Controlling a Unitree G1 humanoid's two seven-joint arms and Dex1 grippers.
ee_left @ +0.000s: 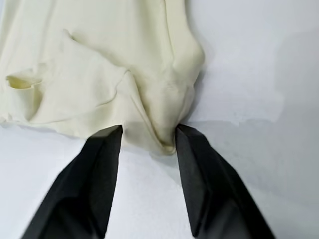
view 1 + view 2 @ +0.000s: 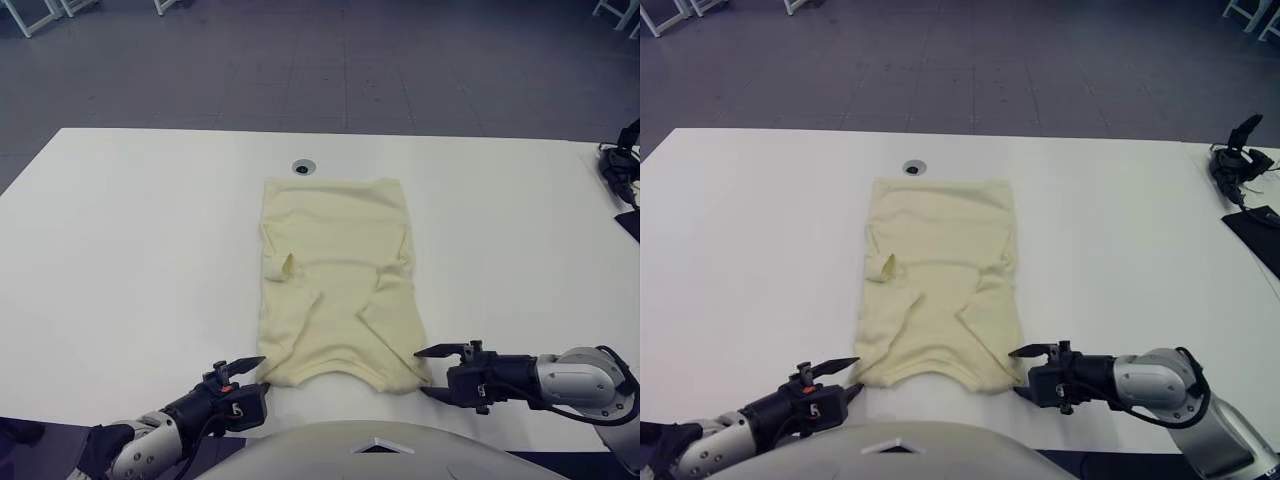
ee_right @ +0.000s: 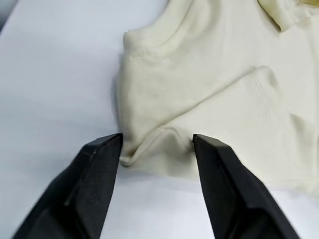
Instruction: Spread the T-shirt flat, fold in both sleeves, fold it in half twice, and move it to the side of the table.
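Observation:
A pale yellow T-shirt lies lengthwise on the white table, both sleeves folded in over its body. My left gripper is open at the shirt's near left corner, which sits between its fingertips. My right gripper is open at the near right corner, with that corner's edge just inside its fingers.
A round cable grommet sits in the table just beyond the shirt's far edge. Black gear and cables lie at the table's far right edge. Bare tabletop extends on both sides of the shirt.

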